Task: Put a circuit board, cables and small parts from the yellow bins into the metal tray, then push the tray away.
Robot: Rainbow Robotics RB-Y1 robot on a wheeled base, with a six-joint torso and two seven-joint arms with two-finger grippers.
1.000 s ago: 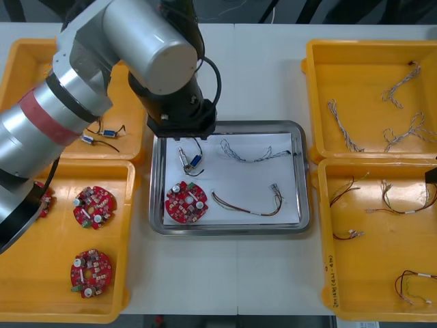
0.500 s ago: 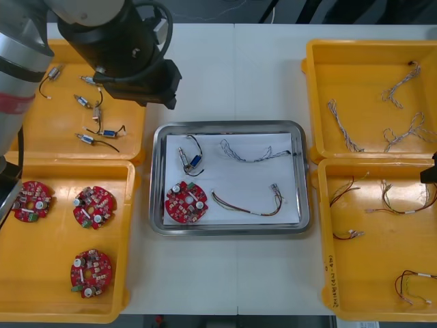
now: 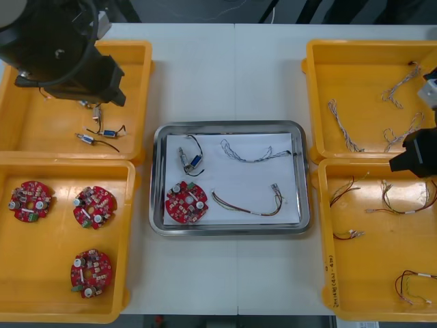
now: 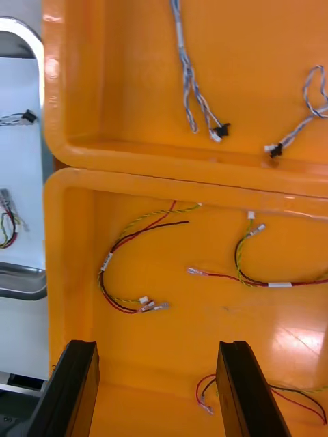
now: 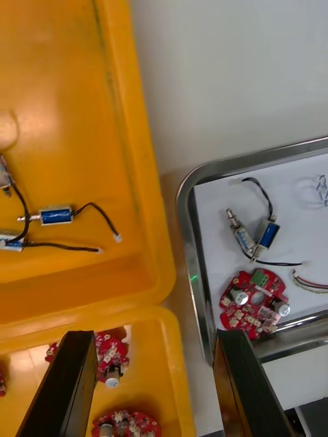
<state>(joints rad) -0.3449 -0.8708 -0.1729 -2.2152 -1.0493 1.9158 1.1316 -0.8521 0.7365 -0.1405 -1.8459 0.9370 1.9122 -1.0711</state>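
While the left gripper [image 5: 154, 338] over the far left bin [image 3: 27, 130] and the right gripper [image 4: 157, 345] over the near right bin [image 3: 372, 273] gape empty, the light, stiff tray [image 3: 229, 231] likely slides from a near-rim push.

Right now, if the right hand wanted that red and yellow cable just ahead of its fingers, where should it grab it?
Probably the red and yellow cable is best pinched at the bend by its white tag, where its wires run bundled. It lies flat on the yellow bin's floor, so the open right hand should come straight down, straddling the bundle.
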